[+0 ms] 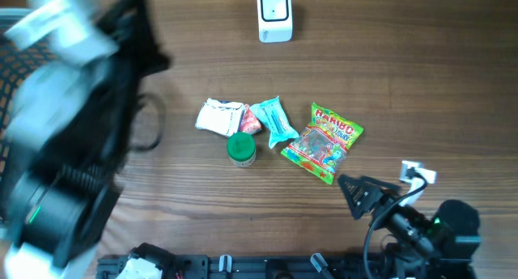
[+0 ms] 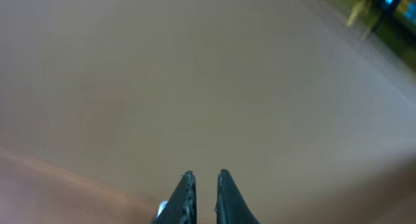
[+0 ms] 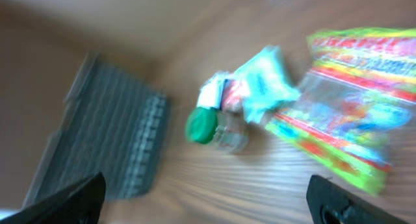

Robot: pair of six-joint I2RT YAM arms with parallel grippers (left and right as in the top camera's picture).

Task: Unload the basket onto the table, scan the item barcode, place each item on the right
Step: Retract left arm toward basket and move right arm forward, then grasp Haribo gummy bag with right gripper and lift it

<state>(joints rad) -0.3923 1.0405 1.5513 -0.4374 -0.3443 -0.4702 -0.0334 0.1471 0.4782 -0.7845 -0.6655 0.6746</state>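
Several items lie mid-table: a white packet [image 1: 220, 117], a teal packet [image 1: 273, 121], a green-lidded jar [image 1: 241, 149] and a Haribo bag [image 1: 322, 141]. No barcode shows on any of them. The white scanner [image 1: 274, 14] stands at the far edge. My right gripper [image 1: 356, 196] hovers just right of and nearer than the Haribo bag, open and empty. In the right wrist view the jar [image 3: 208, 126], teal packet [image 3: 266, 81] and bag [image 3: 351, 120] lie ahead of the gripper [image 3: 208, 198]. My left gripper [image 2: 205, 178] is shut on nothing, over blurred bare surface. The left arm [image 1: 73, 133] is blurred at the left.
A grey mesh basket [image 3: 110, 139] sits at the table's left side, partly under the left arm [image 1: 12, 69]. A dark cable loop [image 1: 150, 121] lies left of the items. Bare wood surrounds the item cluster.
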